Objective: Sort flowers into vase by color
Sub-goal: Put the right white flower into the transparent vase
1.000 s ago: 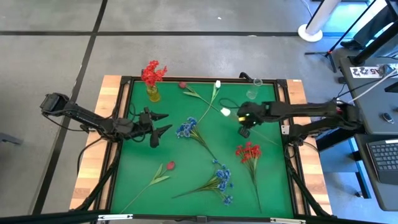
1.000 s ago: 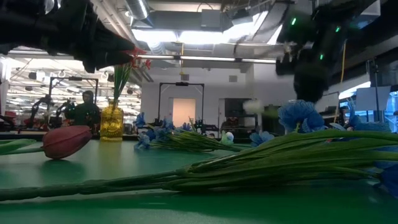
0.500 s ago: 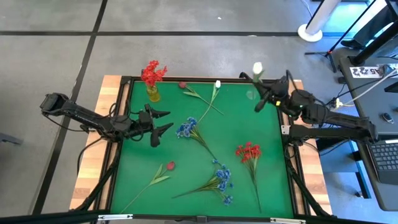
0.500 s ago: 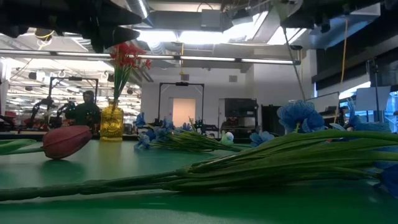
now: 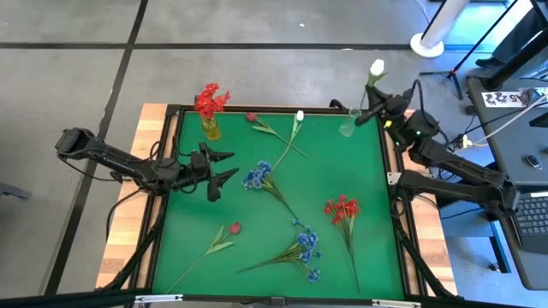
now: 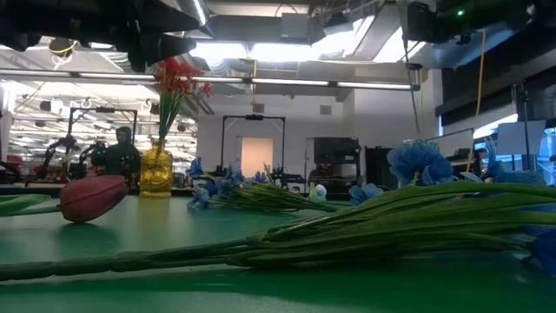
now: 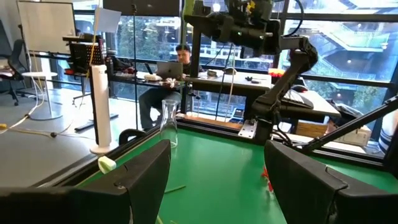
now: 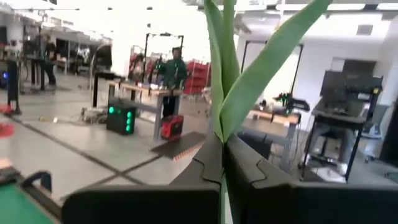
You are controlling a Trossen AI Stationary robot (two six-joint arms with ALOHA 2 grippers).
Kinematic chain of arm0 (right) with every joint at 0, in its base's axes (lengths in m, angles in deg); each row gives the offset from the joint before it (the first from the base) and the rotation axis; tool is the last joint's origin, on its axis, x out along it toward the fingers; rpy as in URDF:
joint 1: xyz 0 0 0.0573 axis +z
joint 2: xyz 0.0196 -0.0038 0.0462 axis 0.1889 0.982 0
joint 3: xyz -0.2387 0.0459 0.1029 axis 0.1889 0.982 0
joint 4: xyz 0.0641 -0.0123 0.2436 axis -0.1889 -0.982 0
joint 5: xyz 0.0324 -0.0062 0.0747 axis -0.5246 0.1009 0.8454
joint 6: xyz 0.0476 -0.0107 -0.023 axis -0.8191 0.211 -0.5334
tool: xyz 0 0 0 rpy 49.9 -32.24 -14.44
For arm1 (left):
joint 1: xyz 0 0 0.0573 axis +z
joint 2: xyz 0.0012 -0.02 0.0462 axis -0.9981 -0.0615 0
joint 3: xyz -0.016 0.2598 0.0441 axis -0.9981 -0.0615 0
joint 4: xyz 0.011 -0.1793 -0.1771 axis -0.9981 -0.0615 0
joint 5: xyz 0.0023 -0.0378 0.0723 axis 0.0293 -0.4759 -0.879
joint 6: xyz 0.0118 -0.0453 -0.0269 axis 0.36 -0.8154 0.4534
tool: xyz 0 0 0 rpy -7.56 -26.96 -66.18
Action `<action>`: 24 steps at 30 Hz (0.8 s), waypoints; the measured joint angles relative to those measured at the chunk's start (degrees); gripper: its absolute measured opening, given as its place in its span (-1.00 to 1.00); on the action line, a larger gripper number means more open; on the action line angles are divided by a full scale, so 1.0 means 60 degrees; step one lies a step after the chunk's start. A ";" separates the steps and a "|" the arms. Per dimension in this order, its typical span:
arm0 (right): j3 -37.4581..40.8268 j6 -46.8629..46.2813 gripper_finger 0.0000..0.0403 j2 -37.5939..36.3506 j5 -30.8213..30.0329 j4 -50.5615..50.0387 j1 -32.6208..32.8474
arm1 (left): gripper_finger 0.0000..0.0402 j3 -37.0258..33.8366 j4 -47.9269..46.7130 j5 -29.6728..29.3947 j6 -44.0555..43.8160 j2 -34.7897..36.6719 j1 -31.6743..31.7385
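A white tulip (image 5: 377, 68) is held aloft by the right gripper (image 5: 373, 109) above the clear vase (image 5: 349, 123) at the table's far right.

Its fingers are pinched on the green stem (image 8: 219, 93). The left gripper (image 5: 224, 168), fingers spread, is seen over the mat's left side. A yellow vase (image 5: 211, 128) with red blossoms is placed far left; other flowers (image 5: 295, 248) are scattered on the green mat (image 5: 265, 222).
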 joint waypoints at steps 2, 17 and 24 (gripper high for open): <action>-0.0003 -0.0007 -1.00 0.0175 0.0463 0.0312 -0.0520 | 0.27 0.0000 0.0002 -0.0001 0.0084 -0.0001 0.0000; -0.0004 -0.1164 -0.97 0.3252 0.2338 0.0652 -0.2764 | 0.27 0.0000 0.0042 -0.0002 0.0118 -0.0004 0.0000; -0.0195 -0.0998 -0.63 0.3228 0.2189 -0.0498 -0.2858 | 0.27 0.0000 -0.0127 -0.0005 -0.0233 -0.0004 0.0000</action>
